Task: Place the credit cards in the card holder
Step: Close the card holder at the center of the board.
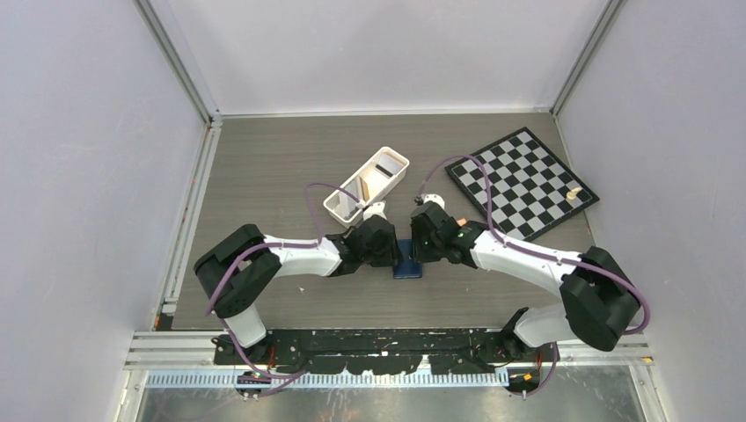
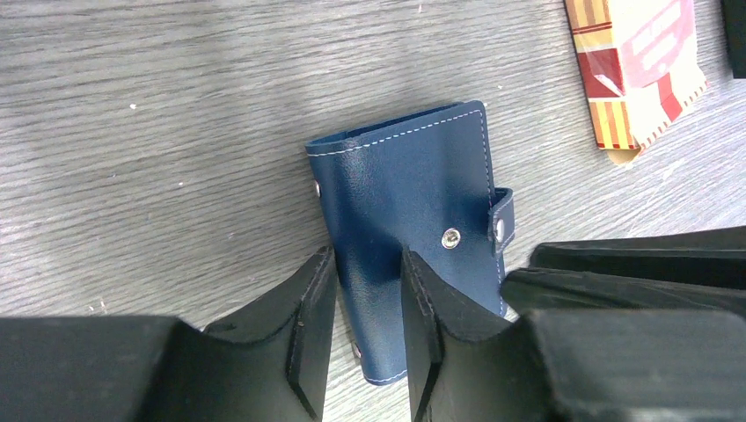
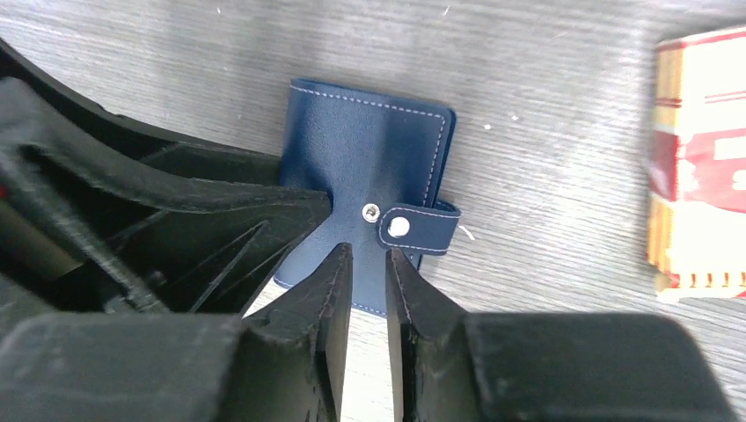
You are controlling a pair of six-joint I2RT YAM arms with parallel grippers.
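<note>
One card holder [image 2: 405, 193]. One white tray [image 1: 396, 172]; cards [image 1: 363, 188] inside too small to count. One chessboard [image 1: 521, 182], one pale piece [image 1: 574, 193]. One red-striped pack [image 2: 638, 66]. Two arms: left arm [image 1: 290, 257], right arm [image 1: 519, 255].

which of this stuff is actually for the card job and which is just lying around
For the job:
card holder, closed on the table
left gripper and right gripper, both over it
flat cards in the white tray, probably the credit cards

Just lying about:
chessboard with a small piece on it
red-orange banded pack

Top cam overhead, looking down; wrist cams close-up, both share card holder [image 2: 406, 200], prob. opposite sides.
</note>
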